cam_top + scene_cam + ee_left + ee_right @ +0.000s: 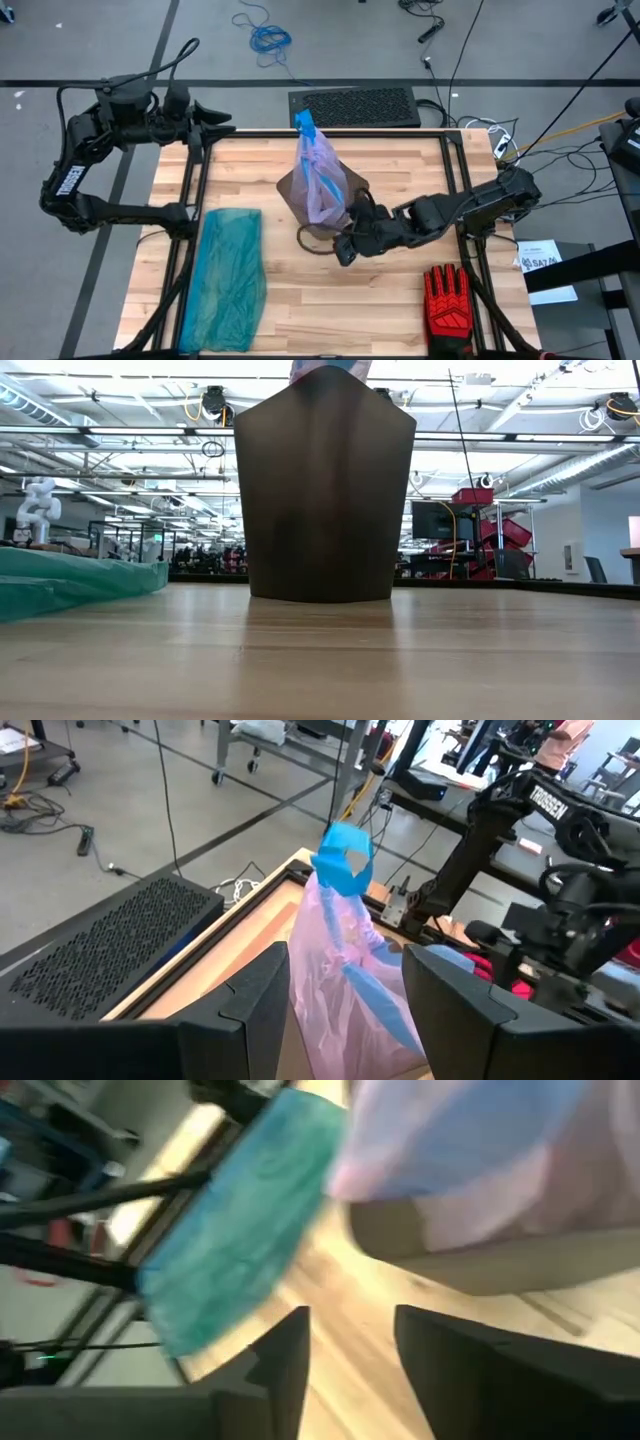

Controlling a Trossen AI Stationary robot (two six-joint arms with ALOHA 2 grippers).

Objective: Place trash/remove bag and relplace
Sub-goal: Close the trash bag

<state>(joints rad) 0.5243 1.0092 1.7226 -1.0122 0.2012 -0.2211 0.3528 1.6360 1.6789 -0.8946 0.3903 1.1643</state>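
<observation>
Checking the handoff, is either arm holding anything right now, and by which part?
Nothing is held. The right gripper shows open, empty jaws beside the bin; the left gripper is open too.

"TROSSEN" stands in white on the right arm (545,795). White lettering on the left arm (68,178) and print on a paper sheet (540,262) are unreadable.

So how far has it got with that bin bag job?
Partway, it seems. No loose trash shows on the table, and the pinkish bag is gathered up, its blue drawstring bunched on top, though it sits in the brown bin. The right gripper is beside the bin, fingers apart, holding nothing. Left: lifting that bag out and fitting the teal bag.
</observation>
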